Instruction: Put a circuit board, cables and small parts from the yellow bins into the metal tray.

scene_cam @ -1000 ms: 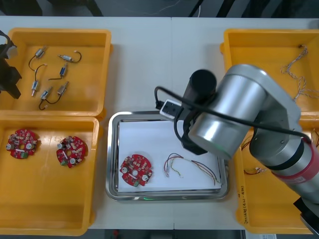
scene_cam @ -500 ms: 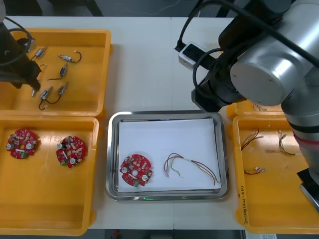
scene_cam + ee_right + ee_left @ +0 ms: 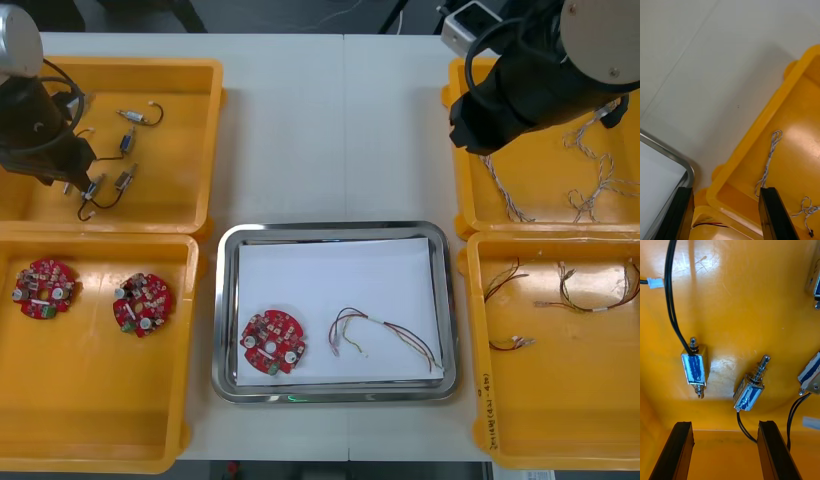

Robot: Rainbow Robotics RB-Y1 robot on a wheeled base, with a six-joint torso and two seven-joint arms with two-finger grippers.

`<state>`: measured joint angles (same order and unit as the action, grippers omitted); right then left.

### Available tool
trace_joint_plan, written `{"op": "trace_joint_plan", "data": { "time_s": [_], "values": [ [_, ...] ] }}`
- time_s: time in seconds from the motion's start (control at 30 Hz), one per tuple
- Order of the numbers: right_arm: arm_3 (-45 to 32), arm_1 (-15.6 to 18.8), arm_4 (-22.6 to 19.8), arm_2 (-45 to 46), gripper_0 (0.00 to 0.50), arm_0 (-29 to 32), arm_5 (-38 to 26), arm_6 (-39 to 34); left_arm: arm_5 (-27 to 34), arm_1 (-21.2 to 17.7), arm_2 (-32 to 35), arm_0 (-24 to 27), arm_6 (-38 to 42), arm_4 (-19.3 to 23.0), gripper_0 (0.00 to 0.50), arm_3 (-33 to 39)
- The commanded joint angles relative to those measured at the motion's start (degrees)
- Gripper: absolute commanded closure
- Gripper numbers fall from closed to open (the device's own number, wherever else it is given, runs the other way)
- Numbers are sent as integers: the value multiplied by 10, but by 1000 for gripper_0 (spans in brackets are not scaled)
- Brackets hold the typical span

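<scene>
Four bins (image 3: 175, 170) stand two at each side, with one tray (image 3: 330, 232) between them. There are three boards (image 3: 273, 343): two in a left bin, one in the tray. Six small parts (image 3: 140, 116) show in the other left bin, one cable (image 3: 372, 321) lies in the tray, and the right bins' cables overlap too much to count.

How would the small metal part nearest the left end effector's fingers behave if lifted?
The small metal part looks solid and shiny, so probably stiff and heavy for its size. Its thin black cable would likely dangle.
</scene>
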<state>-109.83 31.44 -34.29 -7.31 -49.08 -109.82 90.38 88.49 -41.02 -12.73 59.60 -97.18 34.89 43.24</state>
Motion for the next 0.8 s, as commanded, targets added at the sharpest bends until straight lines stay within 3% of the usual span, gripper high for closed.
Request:
{"op": "trace_joint_plan", "data": {
  "time_s": [0.03, 0.17, 0.4, 0.8],
  "values": [
    [23, 35, -1, 47, 0, -38, -2, -18, -22, 16, 0, 21, -26, -5, 0, -6],
    [36, 48, 36, 66, 0, -44, -2, -18, -39, 18, 0, 8, -28, -4, 0, -6],
    [98, 62, 51, 114, 0, -52, -2, -22, -44, 19, -18, -1, -32, -3, 0, -6],
    [190, 68, 128, 165, 0, -73, -2, -43, -60, 19, -44, -14, -31, 21, 0, -6]
  ]
}}
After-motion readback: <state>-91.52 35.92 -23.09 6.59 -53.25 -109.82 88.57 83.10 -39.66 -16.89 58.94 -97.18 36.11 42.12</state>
